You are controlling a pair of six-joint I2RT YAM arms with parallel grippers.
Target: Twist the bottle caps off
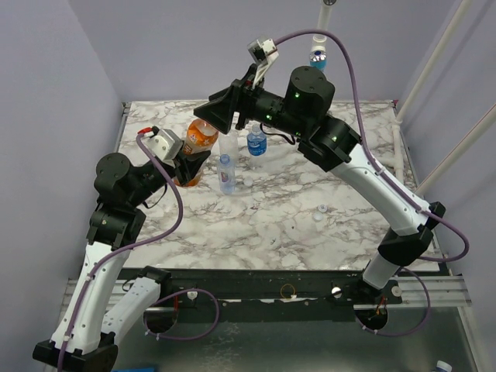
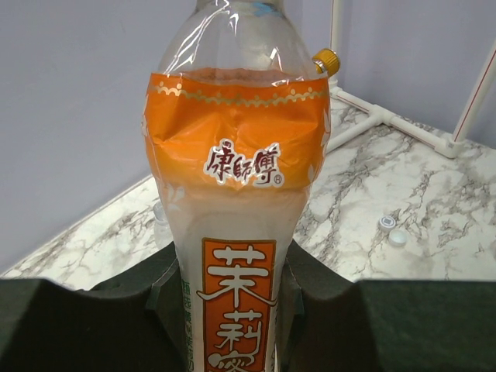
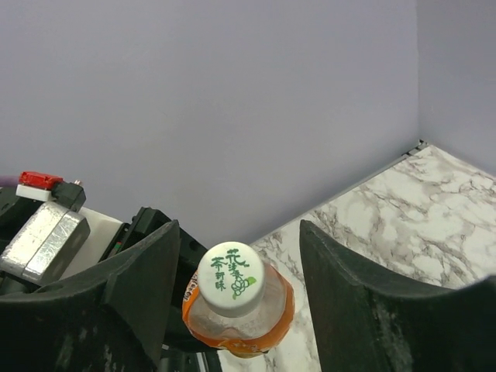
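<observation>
My left gripper [image 1: 191, 161] is shut on the lower body of the orange bottle [image 1: 200, 139], holding it upright; in the left wrist view the bottle [image 2: 236, 201] fills the gap between the black jaws. Its white cap [image 3: 231, 277], printed in green, is on the neck. My right gripper [image 1: 219, 111] is open above the bottle, its fingers [image 3: 139, 291] standing apart on either side of the cap without touching it. The clear unlabelled bottle [image 1: 229, 147], the dark-blue-labelled bottle [image 1: 256, 141] and the slim light-blue-labelled bottle [image 1: 226, 173] stand just right of the orange one.
Two loose white caps [image 1: 319, 213] lie on the marble table [image 1: 271, 232] at the right; they also show in the left wrist view [image 2: 391, 230]. A white pipe frame with a blue fitting [image 1: 318, 57] and an orange fitting [image 2: 326, 60] stands along the back and right edges.
</observation>
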